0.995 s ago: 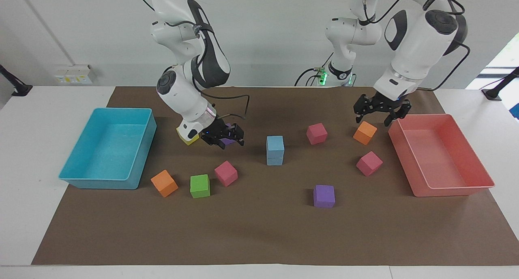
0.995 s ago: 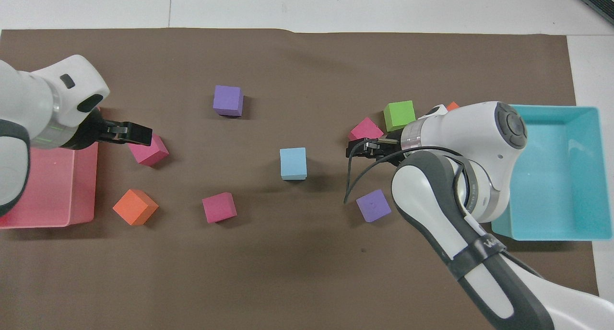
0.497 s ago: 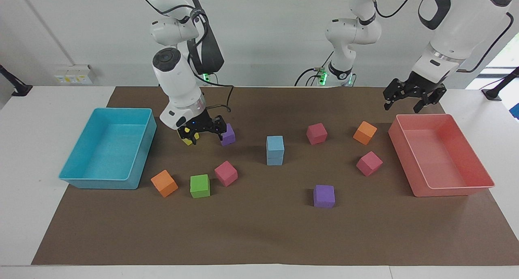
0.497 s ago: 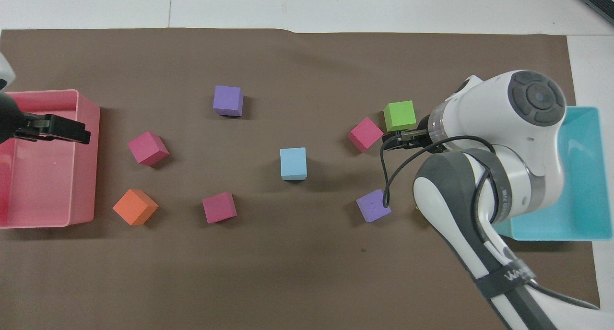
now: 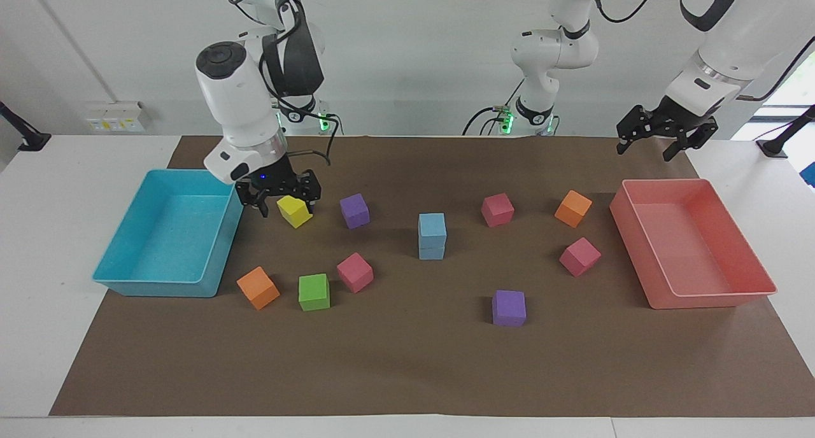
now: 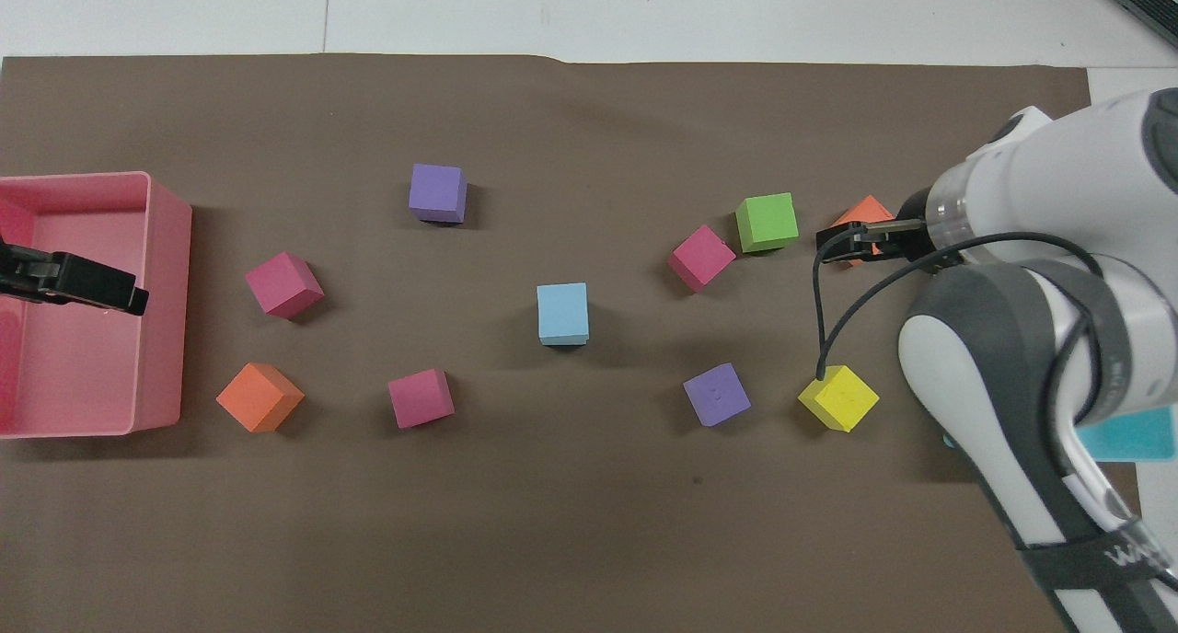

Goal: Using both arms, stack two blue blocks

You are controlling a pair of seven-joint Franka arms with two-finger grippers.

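Observation:
The two blue blocks (image 5: 432,225) stand stacked one on the other in the middle of the brown mat, and show as one square from overhead (image 6: 562,311). No gripper touches them. My right gripper (image 5: 283,199) is open and empty, raised over the mat near the orange cube beside the green one. It also shows in the overhead view (image 6: 833,246). My left gripper (image 5: 662,146) is open and empty, raised near the pink tray. Overhead it shows over that tray (image 6: 124,299).
Around the stack lie two purple cubes (image 5: 509,307) (image 5: 354,210), three magenta cubes (image 5: 497,209), two orange cubes (image 5: 573,208) (image 5: 258,287) and a green cube (image 5: 314,291). The trays stand at the mat's two ends.
Both grippers drew away from the middle. The right one moved toward the turquoise tray, uncovering the yellow cube. The left one rose and moved toward the pink tray. The stack has not moved.

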